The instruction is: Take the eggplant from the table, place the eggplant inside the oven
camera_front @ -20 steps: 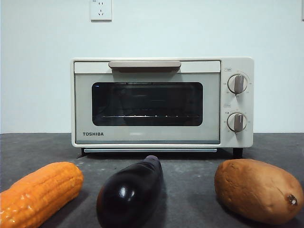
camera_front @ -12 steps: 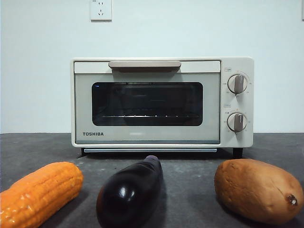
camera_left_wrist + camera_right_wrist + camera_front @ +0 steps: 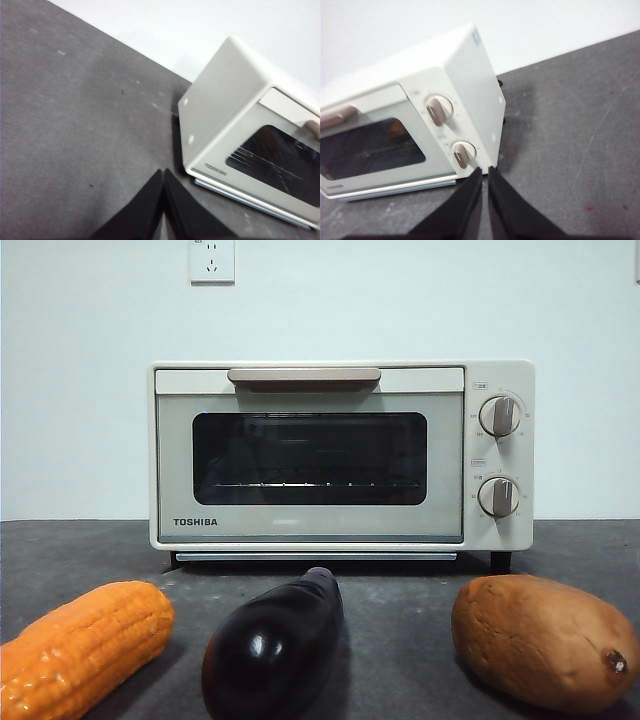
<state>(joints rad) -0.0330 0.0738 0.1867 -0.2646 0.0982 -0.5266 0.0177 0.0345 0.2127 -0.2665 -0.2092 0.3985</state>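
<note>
The glossy dark purple eggplant [image 3: 275, 645] lies on the grey table [image 3: 400, 625] in the front view, pointing toward the oven. The cream Toshiba oven [image 3: 340, 455] stands behind it with its glass door closed, and it also shows in both wrist views [image 3: 250, 150] [image 3: 415, 130]. My left gripper [image 3: 163, 172] hangs shut above bare table beside the oven's left side. My right gripper [image 3: 485, 171] is shut too, near the oven's corner by the knobs. Neither gripper appears in the front view or holds anything.
An orange corn cob [image 3: 85, 645] lies left of the eggplant and a brown sweet potato [image 3: 540, 640] lies to its right. A white wall with a socket [image 3: 212, 260] rises behind the oven.
</note>
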